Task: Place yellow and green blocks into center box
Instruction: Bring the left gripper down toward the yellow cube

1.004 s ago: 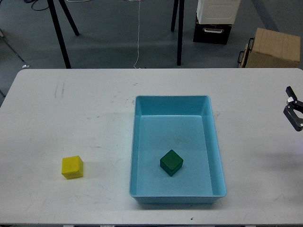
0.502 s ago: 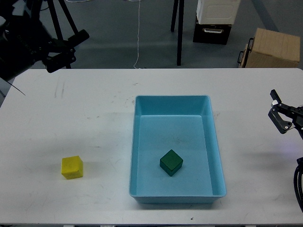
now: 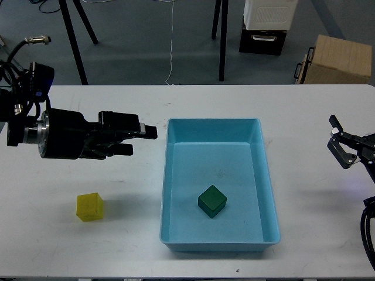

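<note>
A yellow block [image 3: 89,207] sits on the white table at the front left. A green block [image 3: 212,201] lies inside the light blue box [image 3: 214,122] in the middle of the table. My left gripper [image 3: 140,140] is open and empty, pointing right, just left of the box's far-left corner and well above the yellow block in the view. My right gripper [image 3: 339,141] is open and empty near the table's right edge, apart from the box.
Beyond the table's far edge stand tripod legs [image 3: 222,41], a cardboard box [image 3: 338,60] and a black-and-white case [image 3: 265,26] on the floor. A cable loop [image 3: 368,231] hangs at the right edge.
My left arm has come in from the upper left and dropped down over the table toward the box's left side. My right gripper has shifted slightly left. The blocks have not moved.
</note>
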Robot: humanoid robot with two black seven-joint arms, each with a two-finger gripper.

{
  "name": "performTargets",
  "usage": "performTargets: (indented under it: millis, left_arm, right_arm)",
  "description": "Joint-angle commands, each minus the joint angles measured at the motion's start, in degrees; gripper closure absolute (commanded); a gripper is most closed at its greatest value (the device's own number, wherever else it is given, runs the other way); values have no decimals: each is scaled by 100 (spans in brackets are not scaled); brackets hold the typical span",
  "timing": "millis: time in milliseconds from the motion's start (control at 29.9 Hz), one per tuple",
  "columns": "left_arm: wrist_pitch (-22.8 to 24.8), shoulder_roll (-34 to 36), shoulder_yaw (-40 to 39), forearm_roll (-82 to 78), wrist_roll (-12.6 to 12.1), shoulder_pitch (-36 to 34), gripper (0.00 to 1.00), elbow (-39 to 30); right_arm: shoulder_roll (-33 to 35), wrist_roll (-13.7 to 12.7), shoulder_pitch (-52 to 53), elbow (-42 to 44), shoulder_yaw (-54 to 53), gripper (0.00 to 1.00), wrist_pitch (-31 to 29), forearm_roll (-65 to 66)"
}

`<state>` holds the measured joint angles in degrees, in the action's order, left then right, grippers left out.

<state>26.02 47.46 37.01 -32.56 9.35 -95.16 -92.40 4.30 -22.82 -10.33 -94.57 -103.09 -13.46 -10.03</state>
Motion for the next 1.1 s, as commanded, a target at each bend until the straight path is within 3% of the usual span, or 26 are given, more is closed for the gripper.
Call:
performTargets:
  millis: [0,335,669,1071]
  left_arm:
    - [34,-245,587,-619,-20,-99,0,353]
    - [8,-263,1379,-1464,-12,-38,0,416]
    - [-18,-281,1388,-1903,-21,586,0,890]
    - [-18,-298,1379,-1921,-21,797,0,1022]
  right_arm:
    - [9,5,-13,0,-45,0,1,1]
    - [1,5,-48,17,-1,0,1,9]
    - [9,5,-48,9,-18,0,1,9]
    - [9,5,-57,9,-1,0,1,9]
